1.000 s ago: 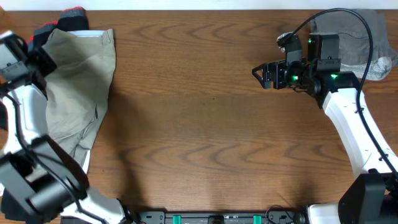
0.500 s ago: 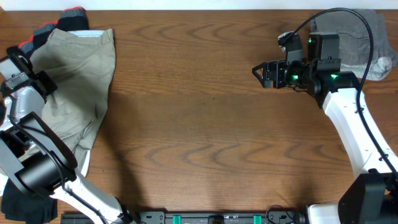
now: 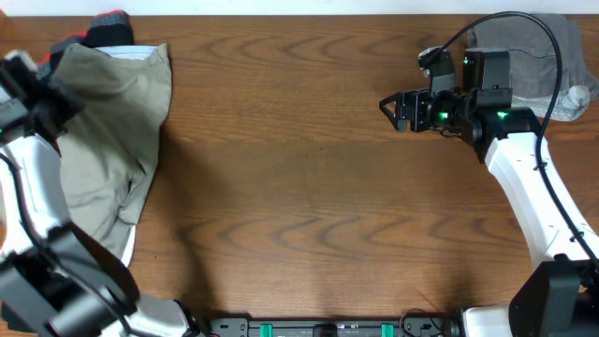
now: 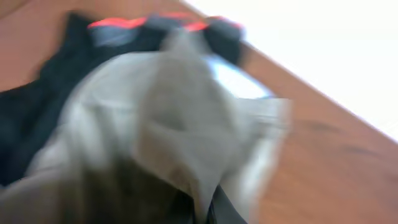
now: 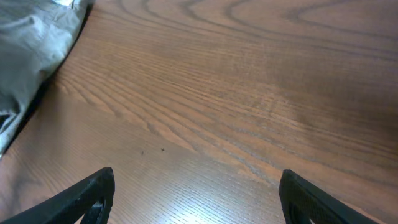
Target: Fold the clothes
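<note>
- One khaki shorts (image 3: 112,140), long axis far-to-near beside the left fingers (image 3: 58,94); grip: cannot tell, blurred.
- One black garment (image 3: 103,26) beyond them.
- Right fingers (image 5: 93,193) released, empty.

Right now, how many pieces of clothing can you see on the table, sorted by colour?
Khaki-beige cotton shorts: 1
Black garment with red trim: 1, as far as I can separate it
Grey cloth garment: 1
White garment under the shorts: 1
Total: 4
</note>
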Controlling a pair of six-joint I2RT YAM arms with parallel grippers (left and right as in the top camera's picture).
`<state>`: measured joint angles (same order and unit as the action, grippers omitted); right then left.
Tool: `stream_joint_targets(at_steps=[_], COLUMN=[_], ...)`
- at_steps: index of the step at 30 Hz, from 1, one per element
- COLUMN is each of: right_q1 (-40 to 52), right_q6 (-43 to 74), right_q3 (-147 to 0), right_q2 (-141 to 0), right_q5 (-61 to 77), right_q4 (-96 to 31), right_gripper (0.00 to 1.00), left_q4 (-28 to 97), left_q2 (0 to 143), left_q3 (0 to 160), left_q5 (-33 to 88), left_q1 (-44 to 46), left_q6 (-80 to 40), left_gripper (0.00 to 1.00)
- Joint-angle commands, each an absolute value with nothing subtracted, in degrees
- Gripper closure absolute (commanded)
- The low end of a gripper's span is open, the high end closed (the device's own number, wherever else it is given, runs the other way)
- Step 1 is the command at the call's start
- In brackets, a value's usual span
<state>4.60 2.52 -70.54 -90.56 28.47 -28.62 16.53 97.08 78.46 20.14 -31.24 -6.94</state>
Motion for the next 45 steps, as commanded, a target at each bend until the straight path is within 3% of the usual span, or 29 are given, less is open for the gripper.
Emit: stream_joint_targets(at_steps=[1, 10, 19, 31, 33, 34, 35, 36, 45], right_q1=[5.04, 0.73, -8.03, -12.75, -12.80, -12.80, -12.78, -12.78, -10.92], right_q6=[4.29, 7.92, 8.12, 7.62, 7.62, 7.64, 7.64, 7.64, 7.66], right_q3=[-71.57, -71.59, -71.68, -71.68, -71.68, -71.68, -71.68, -71.68, -71.68], right_q2=[-91.13, -90.85, -90.24, -90.24, -90.24, -90.24, -90.24, -90.24, -90.24], right_q5=[28.49, 30.28, 38.02, 38.85, 38.83, 38.85, 38.85, 38.85, 38.85], right_q4=[-28.08, -24.56, -24.08, -25.30, -24.93, -24.69, -24.49, -24.38, -24.29], right_gripper=[0.18, 0.20, 0.23, 0.23, 0.23, 0.23, 0.23, 0.23, 0.24], left_q4=[18.90, 26.28, 17.45, 10.87, 10.94, 10.76, 10.76, 10.81, 12.95], left_q2=[93.01, 93.49, 101.19, 110.93, 110.91, 110.78, 110.61, 110.24, 96.23], left_q3=[79.00, 78.65, 78.61, 78.61, 78.61, 78.61, 78.63, 78.65, 78.67], left_q5=[27.03, 26.35, 21.34, 20.01, 19.59, 18.92, 18.22, 17.39, 17.28], left_q1=[-25.56, -4.08, 17.67, 32.71, 33.71, 33.89, 33.85, 33.41, 19.25], left_q6=[-9.30, -9.10, -10.72, -13.39, -12.27, -12.14, -12.12, -12.16, -16.99], left_gripper=[0.94, 0.94, 0.94, 0.92, 0.61, 0.32, 0.11, 0.02, 0.02])
